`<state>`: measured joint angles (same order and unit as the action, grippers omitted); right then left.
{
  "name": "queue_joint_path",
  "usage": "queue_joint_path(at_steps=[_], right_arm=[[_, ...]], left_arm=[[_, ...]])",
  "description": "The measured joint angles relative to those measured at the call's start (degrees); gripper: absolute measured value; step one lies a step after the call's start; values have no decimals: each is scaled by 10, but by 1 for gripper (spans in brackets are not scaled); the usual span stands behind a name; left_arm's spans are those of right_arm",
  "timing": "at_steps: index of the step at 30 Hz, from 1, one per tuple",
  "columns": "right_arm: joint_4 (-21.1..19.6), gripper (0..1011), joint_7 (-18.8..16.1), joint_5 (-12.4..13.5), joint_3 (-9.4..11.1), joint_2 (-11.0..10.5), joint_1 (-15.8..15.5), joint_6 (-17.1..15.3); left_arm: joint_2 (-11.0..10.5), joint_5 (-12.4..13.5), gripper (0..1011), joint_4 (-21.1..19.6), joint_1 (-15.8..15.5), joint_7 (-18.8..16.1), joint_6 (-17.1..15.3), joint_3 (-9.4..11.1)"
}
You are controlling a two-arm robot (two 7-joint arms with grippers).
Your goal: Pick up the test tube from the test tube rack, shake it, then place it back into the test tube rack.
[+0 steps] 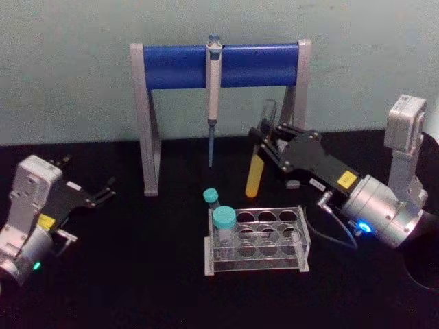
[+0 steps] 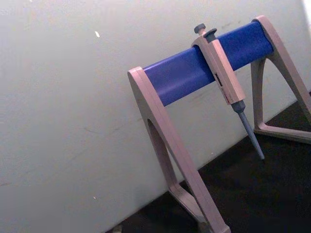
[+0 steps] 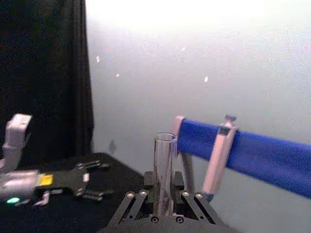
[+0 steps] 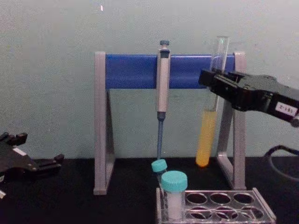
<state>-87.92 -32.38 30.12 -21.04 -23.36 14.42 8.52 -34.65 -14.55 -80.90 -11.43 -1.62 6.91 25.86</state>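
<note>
The right gripper (image 1: 266, 139) is clamped on the tube (image 1: 254, 177) above the liquid line, so the yellow liquid in the lower part hangs free below the grip and the open mouth stands clear above it. The tube is out of the rack (image 1: 276, 225), held in the air above and behind it. It sits near the stand (image 1: 185, 65), between the pipette (image 1: 213, 89) and the stand's right leg as the head and chest views show it. It hangs nearly upright in the chest view and leans a little in the head view. With no cap on it, a mouth-up hold is what keeps the liquid in. The round bottom hangs low, farther back than the 2 teal-capped tubes (image 1: 223, 218) at the rack's left end. By my reading the lift is done and the shake is the step in hand. The swing wants to be small, given how near the stand and pipette are. The rack's free holes lie right of the capped tubes, ready for the return. The left gripper (image 1: 103, 192) lies parked at the left of the table (image 1: 137, 274), well apart, fingers spread and empty.
</note>
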Motion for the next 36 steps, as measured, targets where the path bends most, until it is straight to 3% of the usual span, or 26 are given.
queue_joint_path(at_steps=[8, 22, 30, 36], right_arm=[[29, 232, 46, -42, 6, 23, 9, 41], [21, 232, 67, -67, 23, 30, -3, 36], [-7, 232, 84, -92, 37, 12, -21, 13], [-57, 232, 87, -109, 43, -19, -49, -29]], left_arm=[[0, 0, 1001, 0, 0, 0, 0, 0], [0, 0, 1001, 0, 0, 0, 0, 0], [0, 0, 1001, 0, 0, 0, 0, 0], [0, 0, 1001, 0, 0, 0, 0, 0]])
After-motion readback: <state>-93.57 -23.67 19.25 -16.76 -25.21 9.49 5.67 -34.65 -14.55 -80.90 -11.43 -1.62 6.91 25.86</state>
